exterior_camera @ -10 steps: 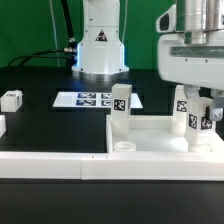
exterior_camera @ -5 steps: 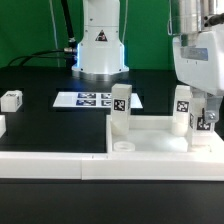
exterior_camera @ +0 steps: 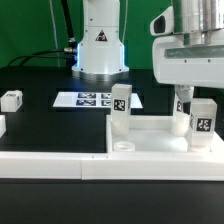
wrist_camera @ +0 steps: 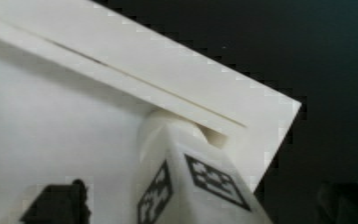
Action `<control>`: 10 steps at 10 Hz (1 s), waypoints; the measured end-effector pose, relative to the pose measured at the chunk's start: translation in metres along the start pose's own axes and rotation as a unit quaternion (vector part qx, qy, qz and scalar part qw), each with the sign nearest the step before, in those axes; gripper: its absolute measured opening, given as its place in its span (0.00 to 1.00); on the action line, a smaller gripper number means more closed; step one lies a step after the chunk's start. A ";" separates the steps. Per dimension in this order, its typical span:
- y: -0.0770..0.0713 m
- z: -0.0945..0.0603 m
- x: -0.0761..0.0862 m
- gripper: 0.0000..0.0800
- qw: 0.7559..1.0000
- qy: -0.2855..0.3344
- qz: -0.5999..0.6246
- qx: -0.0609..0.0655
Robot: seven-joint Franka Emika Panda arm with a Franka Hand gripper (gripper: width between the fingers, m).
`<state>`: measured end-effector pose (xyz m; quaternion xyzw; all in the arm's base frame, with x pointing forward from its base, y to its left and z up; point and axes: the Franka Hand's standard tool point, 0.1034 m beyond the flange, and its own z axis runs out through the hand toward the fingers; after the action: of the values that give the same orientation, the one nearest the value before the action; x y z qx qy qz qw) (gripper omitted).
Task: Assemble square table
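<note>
The slab (exterior_camera: pixel 150 128) looks like white plastic, smooth and matt. Close up in the wrist view its face (wrist_camera: pixel 69 130) is even and dull, with no shine. The legs (exterior_camera: pixel 120 108) seem to be the same white plastic, and their black-and-white tags look flat, printed and matt. The table (exterior_camera: pixel 45 125) is black and matt and reflects almost no light. The marker board (exterior_camera: pixel 80 100) looks thin and paper-like, with a printed surface. The wall (exterior_camera: pixel 45 165) is smooth white with a soft sheen. The arm (exterior_camera: pixel 195 60) and its base (exterior_camera: pixel 100 50) have hard, glossy white shells. The green backdrop (exterior_camera: pixel 25 25) looks matt, and I cannot tell what it is made of.
</note>
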<state>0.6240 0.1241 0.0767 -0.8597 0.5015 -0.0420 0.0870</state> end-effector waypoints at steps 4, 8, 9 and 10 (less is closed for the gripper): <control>0.003 -0.001 0.013 0.81 0.947 0.002 -0.321 -0.018; 0.008 0.004 0.013 0.81 0.889 -0.009 -0.456 -0.035; 0.008 0.004 0.013 0.81 0.895 -0.008 -0.446 -0.035; 0.008 0.004 0.013 0.63 0.897 -0.008 -0.440 -0.036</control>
<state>0.6247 0.1091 0.0712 -0.9955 0.0728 -0.0511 0.0332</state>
